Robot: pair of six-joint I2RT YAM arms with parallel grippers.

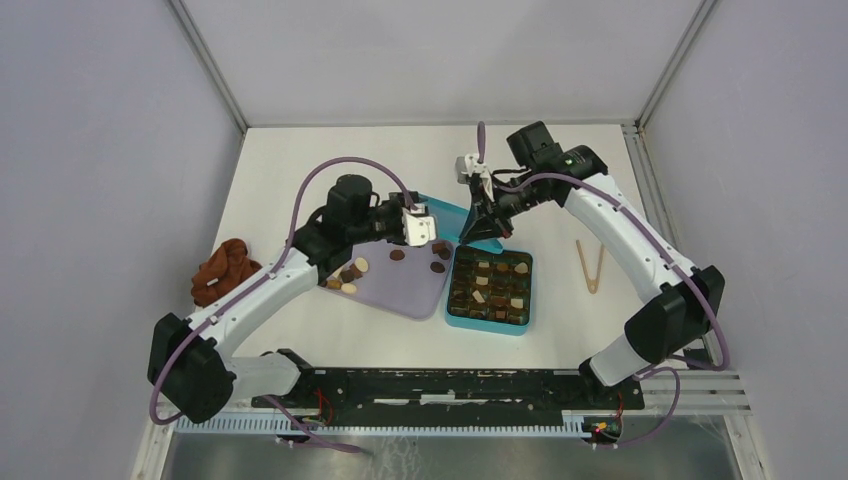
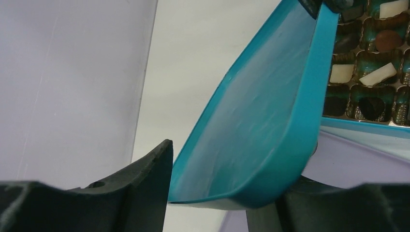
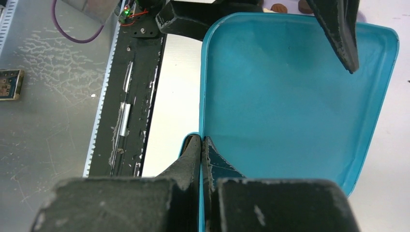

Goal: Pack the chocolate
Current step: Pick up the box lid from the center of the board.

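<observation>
My right gripper (image 3: 202,145) is clamped flat on the rim of the teal lid (image 3: 290,96), holding it raised and tilted with its hollow side facing the wrist camera. My left gripper (image 1: 432,228) sits at the far corner of that same lid: in its own wrist view the rounded corner lies between the two fingers (image 2: 145,193), one on each side of the sheet, but I cannot tell whether they are pinching it or only straddling it. Just below and to the near side of the right gripper stands the teal box (image 1: 488,323), its compartments filled with packed chocolate (image 1: 490,283) in dark, mid-brown and cream pieces. Directly beneath the left gripper lies a lavender tray (image 1: 400,288), touching the box's side, with several pieces of loose chocolate (image 1: 397,255) scattered on it, some under the left wrist and a few close to the box. Well out beyond the left arm's elbow sits a rust-brown cloth (image 1: 222,268). Wooden tongs (image 1: 592,265) lie on the table to the right of the box.
</observation>
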